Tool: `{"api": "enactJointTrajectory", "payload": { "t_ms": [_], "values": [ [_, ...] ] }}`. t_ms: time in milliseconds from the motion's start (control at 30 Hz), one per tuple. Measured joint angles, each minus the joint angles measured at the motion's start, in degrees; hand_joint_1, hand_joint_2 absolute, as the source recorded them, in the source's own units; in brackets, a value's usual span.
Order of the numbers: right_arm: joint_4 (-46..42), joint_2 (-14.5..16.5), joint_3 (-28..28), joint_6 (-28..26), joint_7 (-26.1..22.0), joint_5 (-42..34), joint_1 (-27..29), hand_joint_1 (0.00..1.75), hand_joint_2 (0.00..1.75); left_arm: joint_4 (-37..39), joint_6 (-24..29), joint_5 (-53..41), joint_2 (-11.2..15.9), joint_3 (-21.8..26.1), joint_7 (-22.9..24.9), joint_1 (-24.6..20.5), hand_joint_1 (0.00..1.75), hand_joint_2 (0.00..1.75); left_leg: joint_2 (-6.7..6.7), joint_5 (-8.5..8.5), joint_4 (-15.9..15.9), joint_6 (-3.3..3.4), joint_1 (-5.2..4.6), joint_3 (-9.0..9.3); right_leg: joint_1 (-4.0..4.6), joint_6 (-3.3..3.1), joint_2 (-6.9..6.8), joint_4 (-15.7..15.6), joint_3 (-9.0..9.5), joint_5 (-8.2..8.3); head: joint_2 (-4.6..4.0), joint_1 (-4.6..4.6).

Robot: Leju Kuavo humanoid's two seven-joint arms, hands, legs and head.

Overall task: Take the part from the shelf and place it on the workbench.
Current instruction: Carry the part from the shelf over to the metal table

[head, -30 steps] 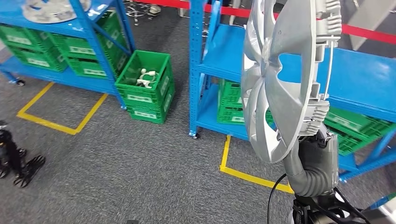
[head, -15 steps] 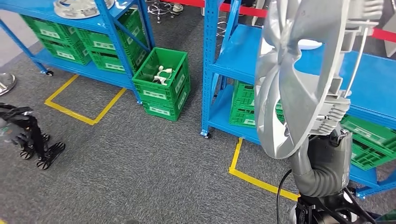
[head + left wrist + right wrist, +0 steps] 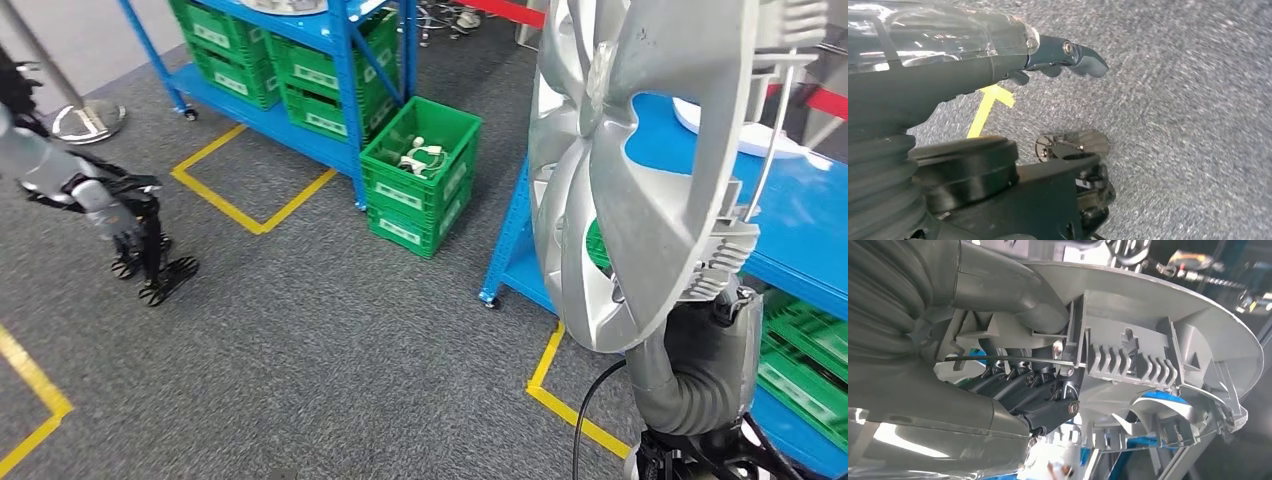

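The robot's left hand (image 3: 140,235) hangs low over the grey carpet floor (image 3: 300,350). It holds nothing. Its dark fingers (image 3: 1083,55) point out with gaps between them.

Yellow tape lines (image 3: 250,215) mark boxes on the floor. Behind them stands a blue shelf (image 3: 345,90) with green crates (image 3: 235,65) packed on it. I cannot tell what is in those crates. A silver round thing lies on top of that shelf, but most of it is cut off.

Next comes one green crate (image 3: 420,175) sitting on top of another crate on the floor. It is open, and some small white bits (image 3: 418,157) lie inside it.

On the right is the part (image 3: 640,170), a big silver wheel cover. It is off the shelf and up in the air, standing on its edge, close to the camera. The right hand (image 3: 1028,390) holds it from below. Its dark fingers (image 3: 1013,382) are curled into the ribbed back of the cover, and the thumb presses the other side.

Behind the part is another blue shelf (image 3: 800,215) with a white dish (image 3: 730,125) on it. More green crates (image 3: 810,365) sit low on that shelf; what is in them is hidden.

I think the taking step is done and the carrying step is going on. No table can be seen yet. Next the robot needs to find the table, keep a tight hold so the big cover does not tip, and lay it down softly.
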Motion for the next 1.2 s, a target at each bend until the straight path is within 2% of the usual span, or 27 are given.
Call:
{"api": "enactJointTrajectory", "payload": {
  "t_ms": [67, 100, 133, 200, 233, 267, 300, 367, 400, 433, 467, 500, 533, 600, 633, 667, 800, 867, 933, 1000, 1033, 1067, 1100, 1133, 1200],
  "values": [
    [0.0, 0.0, 0.2, 0.1, 0.0, 0.2, -0.3, 1.75, 1.75, 0.0, -0.2, 0.0, 0.0, 0.0, 0.5, 0.0, 0.00, 1.75, -1.23, -0.02, 0.1, -0.03, -0.06, 0.16, -0.01, -0.46, 0.86, -6.4, 2.23, 4.49, 0.00, 0.39],
    [0.0, 0.0, 0.2, 0.0, 0.1, 0.4, -0.4, 1.75, 1.75, 0.0, -0.3, 0.1, -0.1, 0.0, 0.7, 0.0, 0.00, 1.75, -1.74, -0.03, 0.2, -0.11, -0.13, 0.11, -0.03, -0.74, 1.82, -9.9, 3.55, 6.32, 0.00, 0.54],
    [0.0, 0.0, 0.3, 0.0, 0.1, 0.5, -0.6, 1.75, 1.75, 0.0, -0.3, 0.1, -0.1, 0.0, 1.0, 0.0, 0.00, 1.75, -2.16, 0.00, 0.3, -0.27, -0.15, -0.10, -0.03, -0.98, 2.63, -12.7, 4.59, 7.39, 0.00, 0.67],
    [-0.1, 0.0, 0.3, -0.1, 0.1, 0.7, -0.7, 1.75, 1.75, 0.0, -0.4, 0.2, -0.2, 0.0, 1.3, 0.0, 0.00, 1.75, -2.75, 0.22, 0.4, -0.78, -0.06, -0.72, 0.08, -1.32, 3.37, -14.6, 5.15, 7.52, 0.00, 0.71],
    [-0.1, 0.0, 0.4, -0.2, 0.1, 0.8, -0.8, 1.75, 1.75, 0.0, -0.4, 0.3, -0.2, 0.0, 1.4, 0.1, 0.00, 1.75, -3.08, 0.31, 0.4, -1.08, -0.01, -0.92, 0.06, -1.49, 3.01, -14.9, 5.20, 7.52, 0.00, 0.70],
    [-0.1, 0.0, 0.5, -0.2, 0.1, 0.8, -0.9, 1.75, 1.75, 0.0, -0.5, 0.5, -0.1, 0.0, 1.6, 0.1, 0.00, 1.75, -2.57, 0.17, 0.5, -1.36, -0.07, -1.04, 0.00, -1.71, 2.59, -15.1, 5.26, 7.67, 0.00, 0.67],
    [-0.2, 0.1, 0.5, -0.3, 0.1, 0.9, -1.0, 1.75, 1.75, 0.0, -0.6, 0.6, -0.1, 0.0, 1.7, 0.2, 0.00, 1.75, -1.31, -0.51, 1.3, -1.68, -0.16, -1.40, -0.10, -1.95, 2.12, -15.3, 5.40, 7.79, 0.00, 0.46],
    [-0.3, 0.1, 0.6, -0.5, 0.1, 1.3, -1.3, 1.75, 1.75, 0.0, -0.8, 0.7, 0.0, 0.0, 1.9, 0.1, 0.00, 1.75, 1.72, -3.52, 6.2, -2.36, -0.05, -3.68, -0.23, -2.36, 0.93, -15.5, 5.64, 7.92, 0.00, -0.18],
    [-0.3, 0.1, 0.7, -0.5, 0.2, 1.4, -1.3, 1.75, 1.75, 0.0, -0.9, 0.8, 0.0, 0.0, 1.9, 0.0, 0.00, 1.75, 2.54, -5.37, 9.9, -2.69, 0.19, -5.53, -0.22, -2.46, 0.33, -15.5, 5.68, 7.89, 0.00, -0.56],
    [-0.4, 0.2, 0.7, -0.5, 0.2, 1.5, -1.3, 1.75, 1.75, 0.0, -0.9, 0.8, 0.1, 0.0, 1.9, 0.0, 0.00, 1.75, 2.63, -6.75, 13.5, -2.94, 0.49, -7.31, -0.21, -2.50, -0.32, -15.5, 5.70, 7.85, 0.00, -0.79],
    [-0.4, 0.2, 0.7, -0.5, 0.2, 1.6, -1.4, 1.75, 1.75, 0.0, -1.0, 0.8, 0.1, 0.0, 1.9, 0.0, 0.00, 1.75, 2.61, -7.18, 15.7, -3.13, 0.73, -8.43, -0.21, -2.47, -0.94, -15.5, 5.74, 7.81, 0.00, -0.95],
    [-0.4, 0.2, 0.8, -0.5, 0.3, 1.7, -1.5, 1.75, 1.75, 0.1, -1.1, 0.8, 0.1, 0.0, 1.9, 0.1, 0.00, 1.75, 2.63, -6.54, 15.8, -3.27, 0.88, -8.50, -0.22, -2.41, -1.54, -15.5, 5.79, 7.75, 0.00, -1.11],
    [-0.4, 0.3, 0.8, -0.5, 0.4, 1.9, -1.6, 1.75, 1.75, 0.1, -1.1, 0.8, 0.1, 0.0, 1.9, 0.1, 0.00, 1.75, 2.88, -4.95, 13.7, -3.33, 0.99, -7.35, -0.23, -2.28, -2.08, -15.5, 5.90, 7.67, 0.00, -1.27],
    [-0.4, 0.5, 1.0, -0.2, 0.9, 2.3, -1.9, 1.75, 1.75, 0.1, -1.2, 0.9, 0.2, 0.0, 2.0, 0.1, 0.00, 1.75, 4.68, -1.29, 6.4, -3.21, 0.96, -3.25, -0.22, -1.91, -2.90, -15.5, 6.22, 7.44, 0.00, -1.61],
    [-0.4, 0.6, 1.1, 0.0, 1.1, 2.4, -2.0, 1.75, 1.75, 0.1, -1.2, 0.9, 0.2, 0.0, 2.0, 0.0, 0.00, 1.75, 5.61, -0.23, 3.7, -3.12, 0.91, -1.72, -0.20, -1.78, -3.12, -15.5, 6.35, 7.36, 0.00, -1.73],
    [-0.3, 0.6, 1.1, 0.1, 1.3, 2.5, -2.0, 1.75, 1.75, 0.1, -1.2, 0.9, 0.2, 0.0, 2.0, 0.0, 0.00, 1.75, 6.32, 0.21, 2.4, -3.05, 0.87, -0.93, -0.17, -1.69, -3.22, -15.5, 6.42, 7.31, 0.00, -1.81],
    [-0.3, 0.6, 1.2, 0.1, 1.4, 2.6, -2.1, 1.75, 1.75, 0.1, -1.3, 0.9, 0.2, 0.0, 1.9, -0.1, 0.00, 1.75, 7.26, -0.24, 1.2, -2.93, 0.57, -0.45, 0.06, -1.45, -3.45, -15.4, 6.43, 7.17, 0.00, -1.98],
    [-0.1, 0.9, 1.4, 0.0, 1.6, 2.8, -2.4, 1.75, 1.75, 0.1, -1.3, 0.9, 0.3, 0.0, 1.5, -0.1, 0.00, 1.75, 6.40, -0.30, 0.5, -2.14, 0.30, -0.43, 0.14, -0.70, -4.18, -15.3, 6.56, 6.85, 0.00, -1.89],
    [0.2, 1.2, 1.8, -0.2, 1.7, 2.7, -2.7, 1.75, 1.75, 0.1, -1.3, 0.9, 0.3, 0.0, 0.8, 0.0, 0.00, 1.75, 4.38, 0.13, 0.2, -0.99, 0.33, -0.62, -0.09, 0.08, -3.07, -13.2, 5.97, 4.92, 0.00, -1.42],
    [0.4, 1.4, 2.2, -0.3, 1.5, 2.4, -2.7, 1.75, 1.75, 0.1, -1.3, 0.9, 0.3, 0.0, 0.1, -0.1, 0.00, 1.75, 2.87, 0.37, 0.1, -0.35, 0.25, -0.62, -0.11, 0.26, -0.81, -6.5, 3.23, 1.13, 0.00, -0.79],
    [0.6, 1.4, 2.4, -0.3, 1.4, 2.3, -2.7, 1.75, 1.75, 0.1, -1.3, 0.9, 0.3, 0.0, 0.0, -0.1, 0.00, 1.75, 2.20, 0.40, 0.1, -0.20, 0.12, -0.62, -0.03, 0.18, -0.32, -2.6, 1.44, -0.50, 0.00, -0.43],
    [0.7, 1.4, 2.5, -0.3, 1.3, 2.1, -2.7, 1.75, 1.75, 0.1, -1.2, 0.9, 0.3, 0.0, -0.1, -0.1, 0.00, 1.75, 1.52, 0.43, 0.1, -0.12, -0.03, -0.60, 0.02, 0.07, -0.14, 0.1, 0.13, -1.14, 0.00, -0.18],
    [0.8, 1.4, 2.6, -0.3, 1.3, 1.8, -2.7, 1.75, 1.75, 0.1, -1.2, 0.8, 0.3, 0.0, -0.2, 0.0, 0.00, 1.75, 0.82, 0.45, 0.1, -0.08, -0.16, -0.56, 0.06, -0.12, -0.04, 0.9, -0.40, -0.66, 0.00, 0.01],
    [0.9, 1.4, 2.7, -0.4, 1.2, 1.5, -2.7, 1.75, 1.75, 0.1, -1.1, 0.7, 0.3, 0.0, -0.2, 0.0, 0.00, 1.75, 0.13, 0.46, 0.2, -0.05, -0.26, -0.47, 0.10, -0.38, 0.13, -0.7, 0.10, 0.96, 0.00, 0.17],
    [0.9, 1.4, 2.7, -0.5, 1.2, 0.9, -2.7, 1.75, 1.75, 0.1, -1.0, 0.6, 0.2, 0.0, -0.2, 0.0, 0.00, 1.75, -1.10, 0.48, 0.2, -0.07, -0.38, -0.27, 0.21, -1.11, 1.51, -7.9, 3.05, 5.36, 0.00, 0.50]
  ]
}}
